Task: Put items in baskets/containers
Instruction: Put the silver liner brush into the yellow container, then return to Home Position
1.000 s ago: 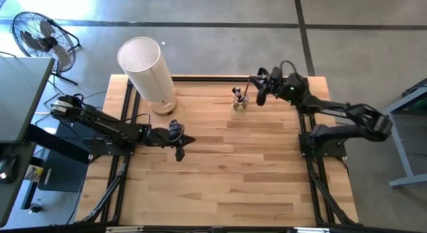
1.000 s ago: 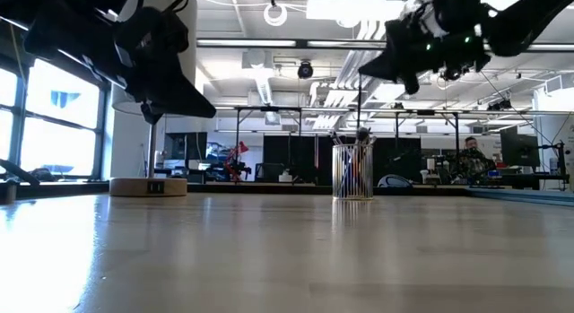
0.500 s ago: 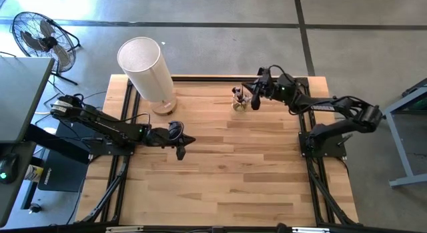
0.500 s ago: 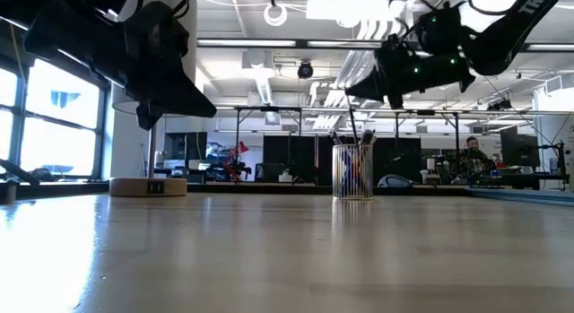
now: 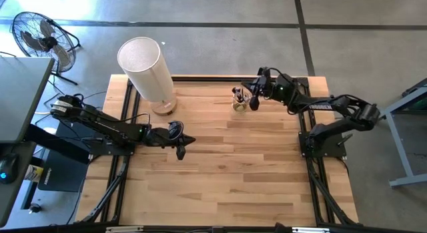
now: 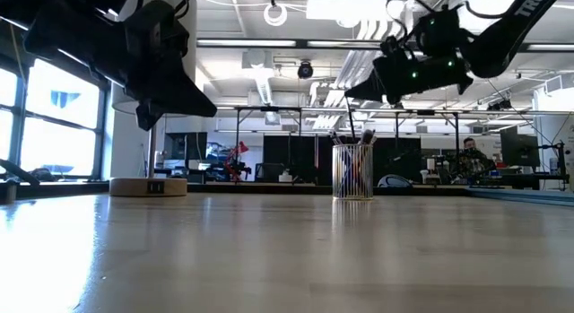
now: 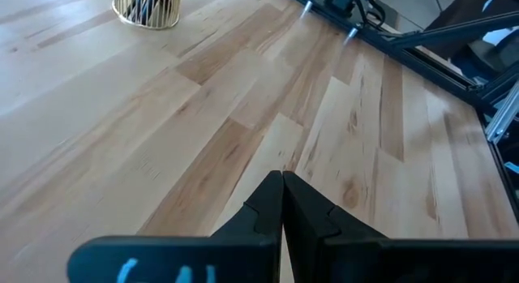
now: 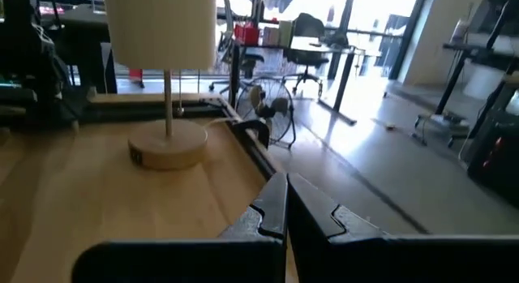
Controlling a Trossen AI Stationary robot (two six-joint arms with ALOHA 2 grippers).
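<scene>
Left pincer clenched, holding nothing, hovering over the desk near the lamp. Brushes all stand in the cup at the far edge; none visible loose. Right pincer clenched, empty, just beside the cup. Looks like the end of the placing step; next move: open the right pincer without tipping the cup.

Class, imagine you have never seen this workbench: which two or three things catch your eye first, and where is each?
The tall white cylinder on its wooden base stands at the table's far left corner. Near the far edge's middle sits a small glass cup full of thin brushes, with the right end effector hovering close beside it, fingers shut. The left end effector waits, shut, above the table's left side.
</scene>
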